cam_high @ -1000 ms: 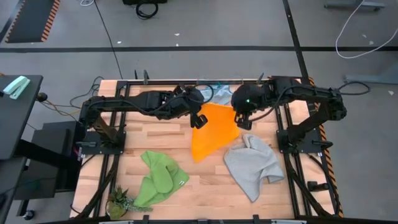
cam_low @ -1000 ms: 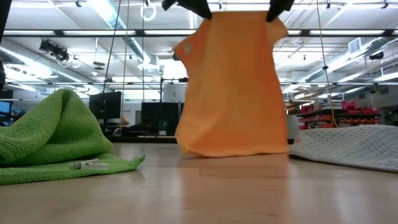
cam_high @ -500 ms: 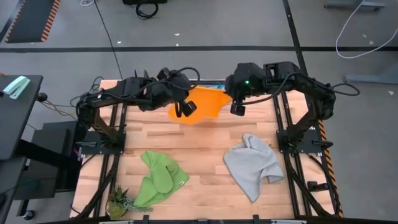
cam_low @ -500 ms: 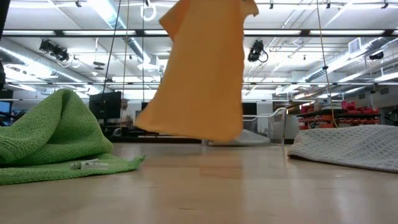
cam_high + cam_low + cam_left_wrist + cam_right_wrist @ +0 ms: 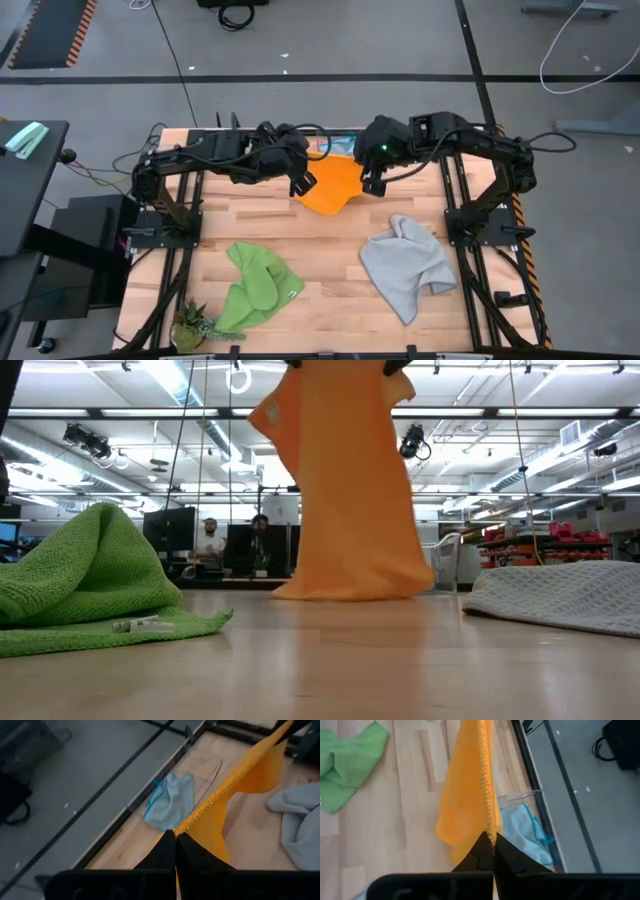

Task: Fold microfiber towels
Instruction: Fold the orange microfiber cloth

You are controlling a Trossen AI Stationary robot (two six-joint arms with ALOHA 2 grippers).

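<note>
The yellow-orange towel (image 5: pixel 330 186) hangs between my two grippers over the table's far middle. In the low view the towel (image 5: pixel 345 490) hangs like a curtain, and its lower edge (image 5: pixel 350 594) reaches down to the table top. My left gripper (image 5: pixel 305 183) and my right gripper (image 5: pixel 372 182) are each shut on the towel's top edge. The green towel (image 5: pixel 255 285) lies bunched at the near left. The light grey towel (image 5: pixel 405 265) lies crumpled at the near right. The light blue towel (image 5: pixel 170 802) lies crumpled at the far edge, behind the orange one. My left gripper (image 5: pixel 176 834) pinches the towel's top hemmed edge at one end (image 5: pixel 183 827) between its two fingers. The edge runs taut from there to the other arm, and the cloth hangs below. My right gripper (image 5: pixel 492 836) pinches the other end of the same hemmed edge (image 5: pixel 490 827) between its two fingers. The edge runs straight away from the fingers, and the cloth hangs down from it.
A small plant-like thing (image 5: pixel 190 325) stands at the table's near left corner. Dark arm frames run along the left and right table edges. Bare wood (image 5: pixel 330 255) lies between the green and grey towels. People (image 5: pixel 210 540) sit in the room behind.
Both grippers have carried the orange towel toward the table's far edge. Its lower part, which trailed on the table toward the near side, swung up clear. It now hangs straight down with its lower edge at the table top.
</note>
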